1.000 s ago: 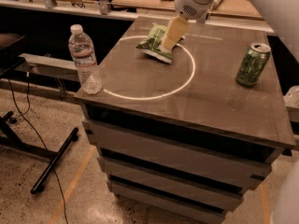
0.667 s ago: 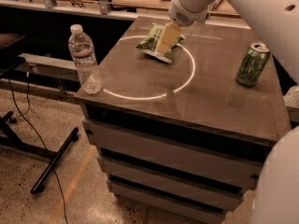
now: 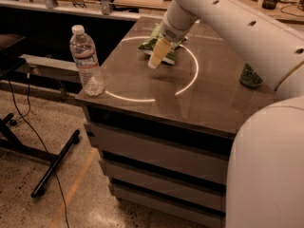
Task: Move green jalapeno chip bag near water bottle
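The green jalapeno chip bag (image 3: 149,42) lies on the far part of the dark table top (image 3: 142,87), inside a white circle marking. My gripper (image 3: 158,54) hangs from the white arm right over the bag's near edge and hides its middle; I cannot tell whether it touches the bag. The water bottle (image 3: 86,61) stands upright at the table's front left corner, well to the left of the bag and the gripper.
A green soda can (image 3: 250,77) stands at the right side of the table, mostly hidden behind my arm. The table's drawer fronts (image 3: 152,148) face me. A black stand leg and cables (image 3: 52,165) lie on the floor at the left.
The arm has reached further over the table and now fills the right of the view, hiding most of the can. The gripper has come down over the bag's near edge. The bag lies where it was.
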Robot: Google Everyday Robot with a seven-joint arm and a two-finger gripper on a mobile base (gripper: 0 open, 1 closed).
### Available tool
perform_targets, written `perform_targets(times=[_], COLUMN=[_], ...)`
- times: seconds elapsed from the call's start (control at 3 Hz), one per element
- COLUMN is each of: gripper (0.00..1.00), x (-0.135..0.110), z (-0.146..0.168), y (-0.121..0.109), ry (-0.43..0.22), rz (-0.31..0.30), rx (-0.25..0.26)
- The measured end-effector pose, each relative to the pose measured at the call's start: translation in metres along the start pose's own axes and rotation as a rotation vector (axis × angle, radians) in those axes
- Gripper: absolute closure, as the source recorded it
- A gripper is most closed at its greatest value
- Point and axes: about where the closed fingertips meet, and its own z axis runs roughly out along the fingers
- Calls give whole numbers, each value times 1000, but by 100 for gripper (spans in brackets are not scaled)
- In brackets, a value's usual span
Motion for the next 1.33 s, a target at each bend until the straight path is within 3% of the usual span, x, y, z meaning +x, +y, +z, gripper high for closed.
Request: perform_targets(times=[0.67, 1.33], gripper=[46, 93], x=[12, 11], z=[32, 19], y=[7, 10], ry=[-20, -145], rz=[67, 97], rx=[-83, -227])
